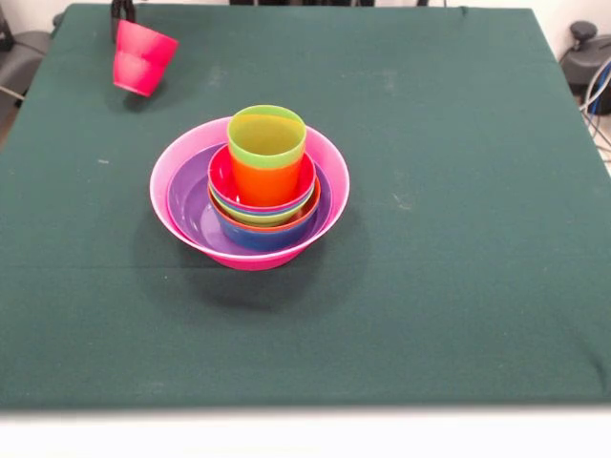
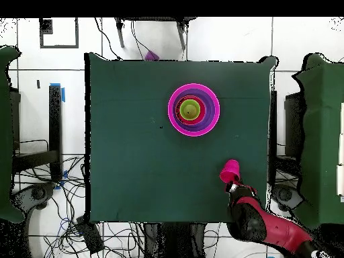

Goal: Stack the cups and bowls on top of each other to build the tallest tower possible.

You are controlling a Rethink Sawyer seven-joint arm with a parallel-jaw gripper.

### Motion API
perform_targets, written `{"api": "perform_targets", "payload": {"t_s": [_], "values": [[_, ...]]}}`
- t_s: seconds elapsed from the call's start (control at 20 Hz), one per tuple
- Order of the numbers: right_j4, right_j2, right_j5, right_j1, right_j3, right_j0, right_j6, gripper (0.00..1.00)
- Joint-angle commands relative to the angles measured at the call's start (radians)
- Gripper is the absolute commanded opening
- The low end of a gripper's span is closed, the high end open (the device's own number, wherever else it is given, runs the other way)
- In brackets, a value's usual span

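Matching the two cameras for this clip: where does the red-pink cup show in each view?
Front view: red-pink cup at upper left, tilted, under the gripper.
Overhead view: the cup at lower right of the green table, at the arm's tip.
Shared landmark: the tower in the pink bowl.

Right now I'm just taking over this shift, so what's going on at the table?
The red and black robot arm carries a red-pink plastic tumbler, tilted above the far corner of the green table. Mid-table stands a tower: a huge pink bowl holding smaller nested bowls, topped by a lime green tumbler inside an orange tumbler. The red-pink tumbler is not yet on the stack.
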Motion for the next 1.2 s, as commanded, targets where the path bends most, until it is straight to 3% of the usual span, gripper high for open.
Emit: {"api": "perform_targets", "payload": {"t_s": [0.05, 0.2, 0.35, 0.55, 0.65, 1.2], "values": [[-0.204, 0.019, 0.084, -0.009, -0.062, 0.043, -0.083, 0.00], [-0.199, -0.018, 0.033, 0.019, -0.091, 0.078, -0.037, 0.00], [-0.205, 0.036, 0.085, -0.021, -0.067, 0.051, -0.002, 0.00], [-0.183, 0.180, 0.205, -0.114, 0.004, -0.038, -0.001, 0.00], [-0.157, 0.237, 0.259, -0.127, 0.023, -0.078, -0.016, 0.00], [-0.074, 0.379, 0.414, -0.153, 0.040, -0.144, -0.043, 0.00]]}}
